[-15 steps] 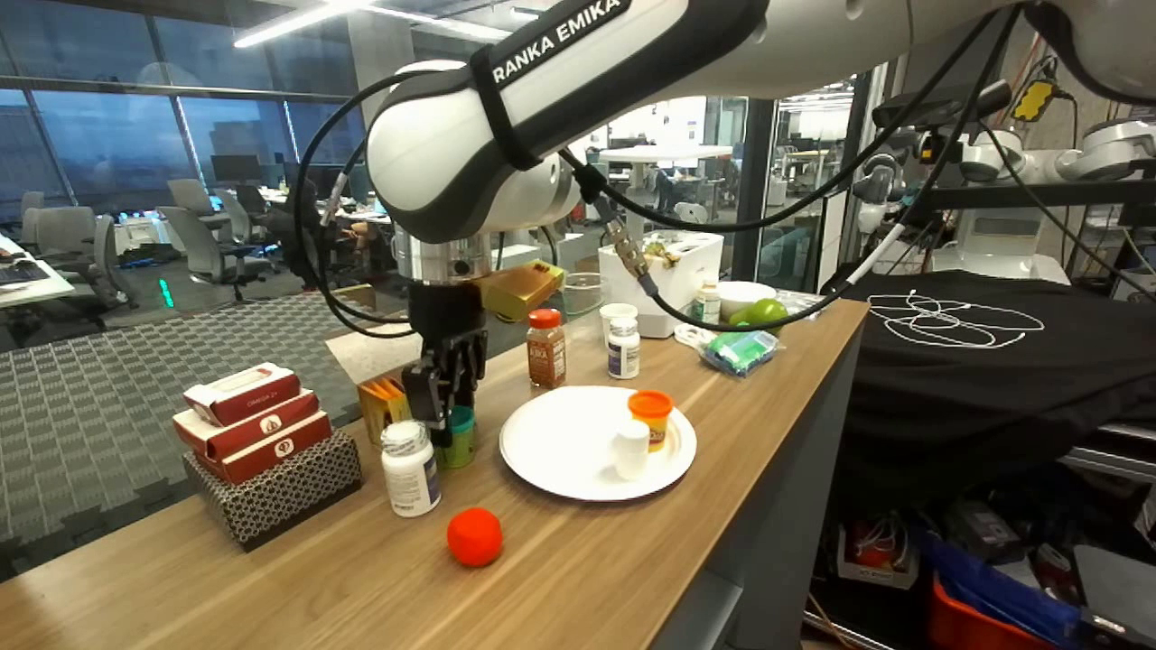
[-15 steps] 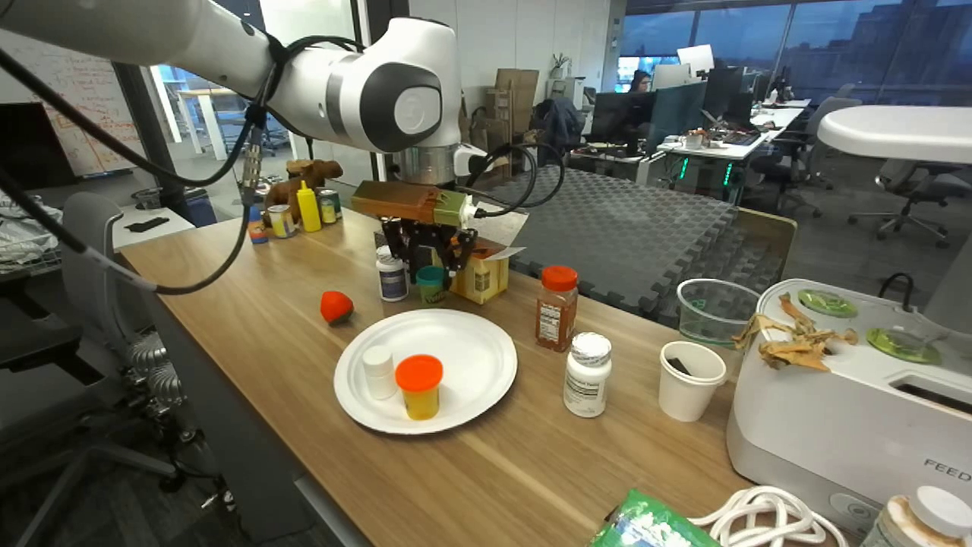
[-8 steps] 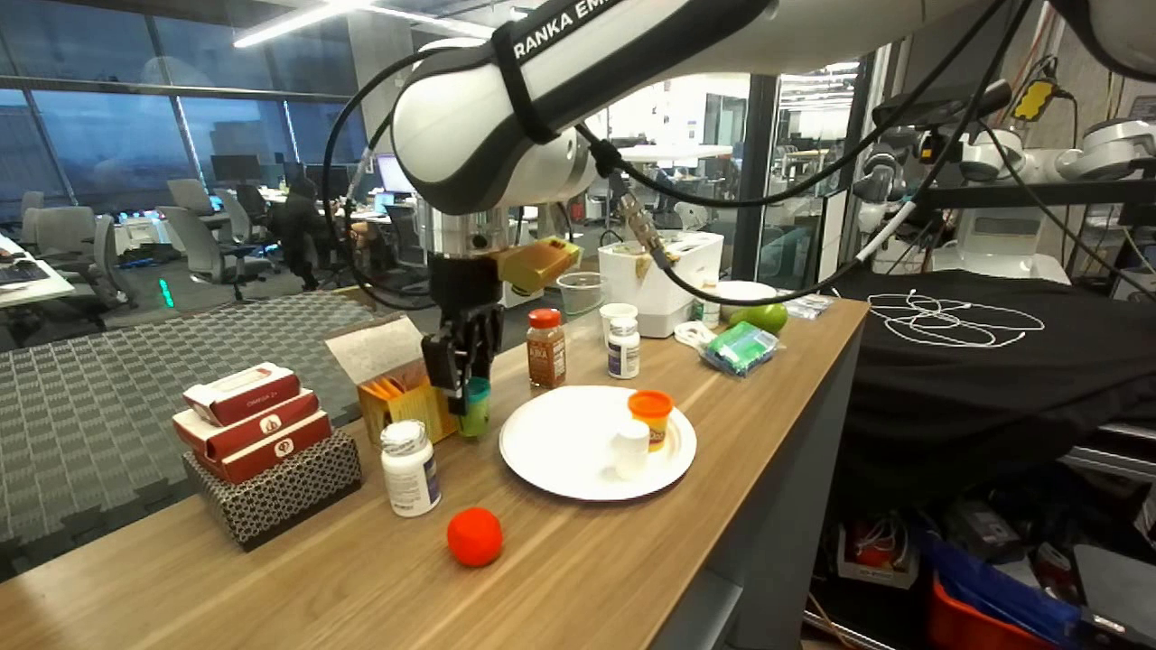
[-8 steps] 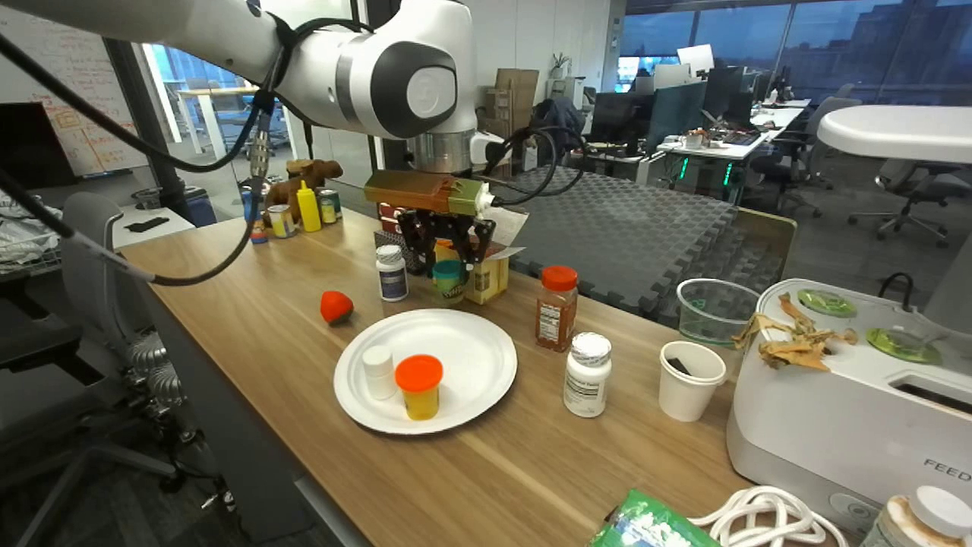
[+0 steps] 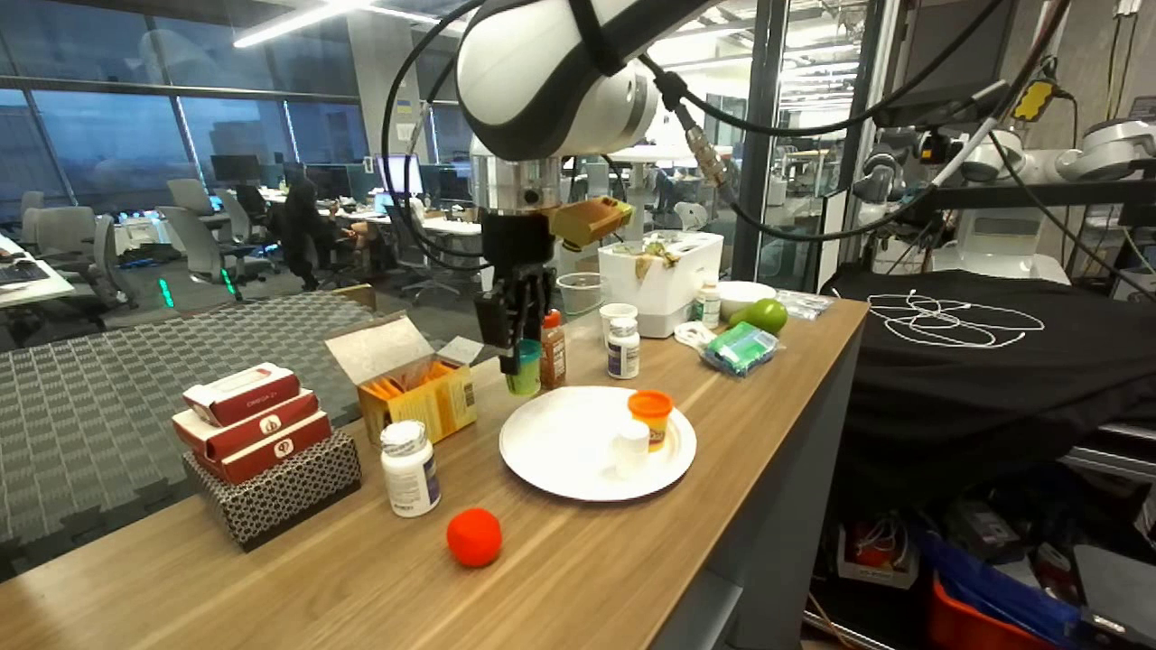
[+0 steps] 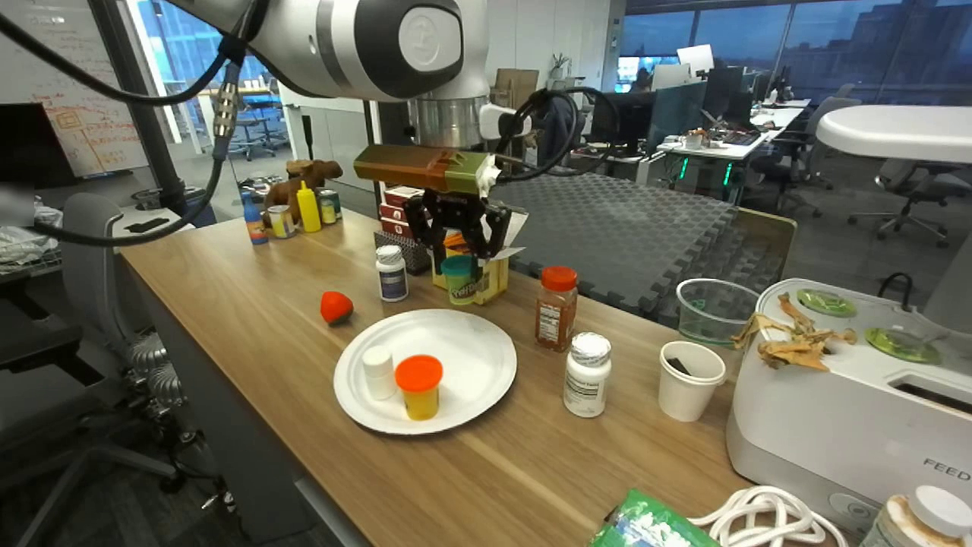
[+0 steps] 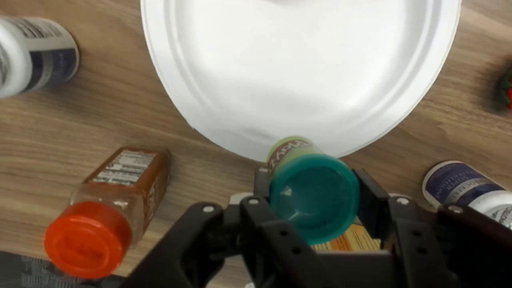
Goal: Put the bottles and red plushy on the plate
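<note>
Wooden table [image 5: 578, 578] — teal-lidded green bottle [image 7: 311, 192]

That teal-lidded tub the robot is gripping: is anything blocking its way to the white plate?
Nothing visible stands between them. The gripper holds the teal-lidded tub near the rim of the plate, with bare plate facing it. A small white bottle and an orange-lidded tub stand on the plate, but farther across.
</note>
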Robot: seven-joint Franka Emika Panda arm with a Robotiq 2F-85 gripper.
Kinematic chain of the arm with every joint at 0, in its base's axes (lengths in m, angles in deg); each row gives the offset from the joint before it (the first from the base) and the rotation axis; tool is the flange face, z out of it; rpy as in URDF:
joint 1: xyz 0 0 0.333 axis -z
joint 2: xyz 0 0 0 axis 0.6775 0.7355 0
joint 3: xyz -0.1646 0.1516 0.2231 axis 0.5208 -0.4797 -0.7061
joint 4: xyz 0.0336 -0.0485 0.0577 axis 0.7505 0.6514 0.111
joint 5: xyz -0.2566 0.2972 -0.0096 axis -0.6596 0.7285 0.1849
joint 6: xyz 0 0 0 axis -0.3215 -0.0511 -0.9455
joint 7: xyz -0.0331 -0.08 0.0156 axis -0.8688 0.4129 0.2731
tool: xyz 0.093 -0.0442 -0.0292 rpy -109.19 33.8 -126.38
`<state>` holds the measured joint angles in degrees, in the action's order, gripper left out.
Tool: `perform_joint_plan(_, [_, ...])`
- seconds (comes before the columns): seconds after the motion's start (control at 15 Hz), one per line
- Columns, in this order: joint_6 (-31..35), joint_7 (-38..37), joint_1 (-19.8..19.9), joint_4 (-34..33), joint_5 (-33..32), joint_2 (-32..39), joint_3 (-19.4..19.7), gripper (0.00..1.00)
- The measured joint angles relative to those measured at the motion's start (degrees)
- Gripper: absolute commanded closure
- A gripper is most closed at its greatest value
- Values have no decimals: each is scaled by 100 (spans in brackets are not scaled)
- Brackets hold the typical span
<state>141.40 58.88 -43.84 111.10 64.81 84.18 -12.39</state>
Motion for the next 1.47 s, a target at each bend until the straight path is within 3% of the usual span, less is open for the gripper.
perform_joint_plan(0.67, [1015, -204, 12, 2167, 0, -916, 3, 72])
perform_joint_plan(1.47, [1289, -187, 11, 2853, 184, -1270, -157, 72])
